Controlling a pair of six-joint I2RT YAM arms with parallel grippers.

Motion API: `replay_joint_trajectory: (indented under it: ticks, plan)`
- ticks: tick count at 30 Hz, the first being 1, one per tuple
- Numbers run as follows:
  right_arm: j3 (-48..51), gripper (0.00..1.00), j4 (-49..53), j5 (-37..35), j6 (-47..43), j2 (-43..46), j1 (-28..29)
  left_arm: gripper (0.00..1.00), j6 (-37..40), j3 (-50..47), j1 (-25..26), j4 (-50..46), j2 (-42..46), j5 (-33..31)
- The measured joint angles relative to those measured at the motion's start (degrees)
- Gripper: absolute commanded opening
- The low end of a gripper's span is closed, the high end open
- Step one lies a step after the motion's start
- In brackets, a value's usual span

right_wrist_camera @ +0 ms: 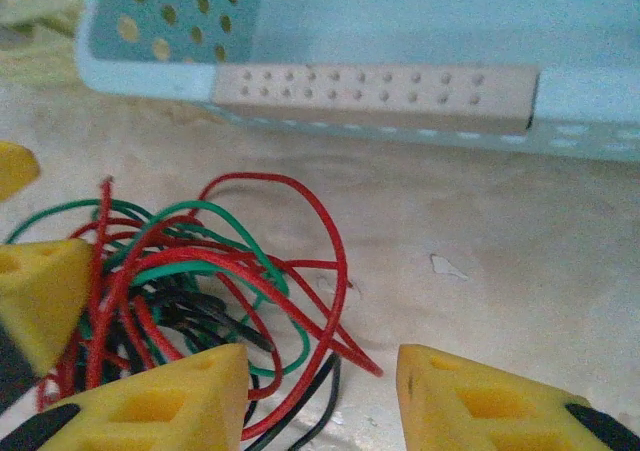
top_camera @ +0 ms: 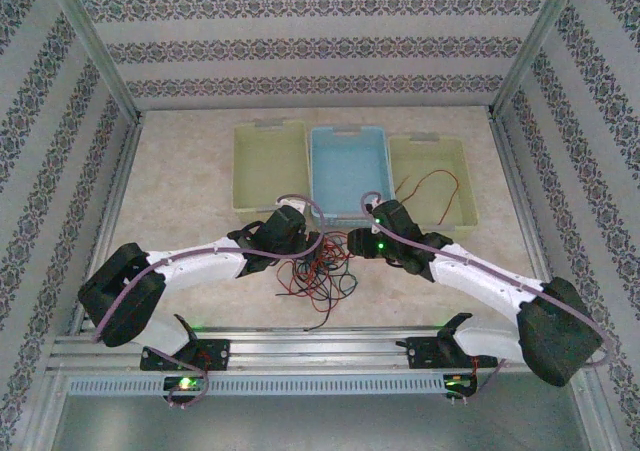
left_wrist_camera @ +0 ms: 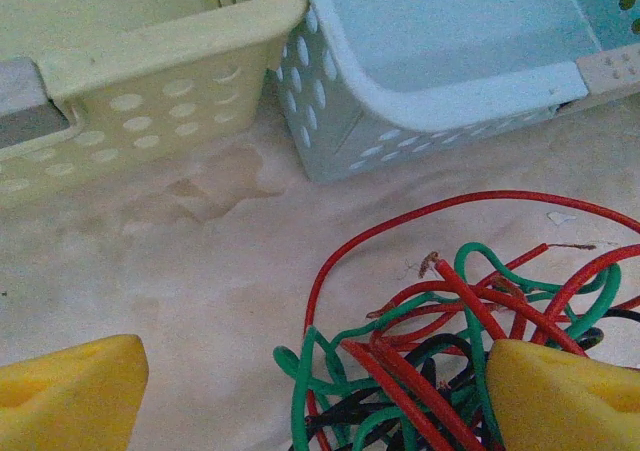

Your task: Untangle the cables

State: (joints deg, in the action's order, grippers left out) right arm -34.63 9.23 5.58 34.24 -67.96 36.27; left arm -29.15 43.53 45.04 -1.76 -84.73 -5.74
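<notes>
Left hand [left_wrist_camera: 315, 403] hangs spread wide, cables [left_wrist_camera: 392, 383] lying partly inside its span.

We read this as a robotics lab test cell. An aluminium frame [top_camera: 97, 51] boxes in a marble-patterned table [top_camera: 190, 191], and floral-striped panels [top_camera: 300, 41] close it off at nine, twelve and three o'clock. At six o'clock a left arm [top_camera: 200, 264] and a right arm [top_camera: 480, 281] stand bolted to a metal rail [top_camera: 320, 356]. Perforated plastic bins line the far side: a left yellow basket [top_camera: 270, 166] at eleven, a blue basket [top_camera: 347, 166] at twelve, a right yellow basket [top_camera: 430, 151] at one.
</notes>
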Motion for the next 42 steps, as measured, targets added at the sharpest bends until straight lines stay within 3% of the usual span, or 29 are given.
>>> replay_joint_trajectory:
  ticks: [7, 25, 30, 35, 42]
  plan:
    - [0.79, 0.36, 1.2, 3.19, -0.09, 0.9, 0.63, 0.88, 0.24, 0.0, 0.02, -0.02, 0.0, 0.24]
    - [-0.39, 0.29, -2.21, 6.91, -0.04, -8.48, 0.63, 0.88, 0.44, 0.63, 0.44, -0.46, -0.26, 0.17]
    - [-0.52, 0.19, -2.82, 7.15, 0.04, -8.5, 0.63, 0.87, 0.46, 0.66, 0.76, -0.46, -0.83, 0.17]
    - [-0.5, 0.03, -3.43, 4.74, 1.07, -8.0, 0.63, 0.87, 0.61, 0.68, 0.76, -0.44, -1.07, 0.17]
    - [1.16, 0.0, -3.34, -2.91, 1.97, 0.37, 0.63, 0.85, 0.68, 2.01, 0.76, -0.46, -3.48, 0.17]
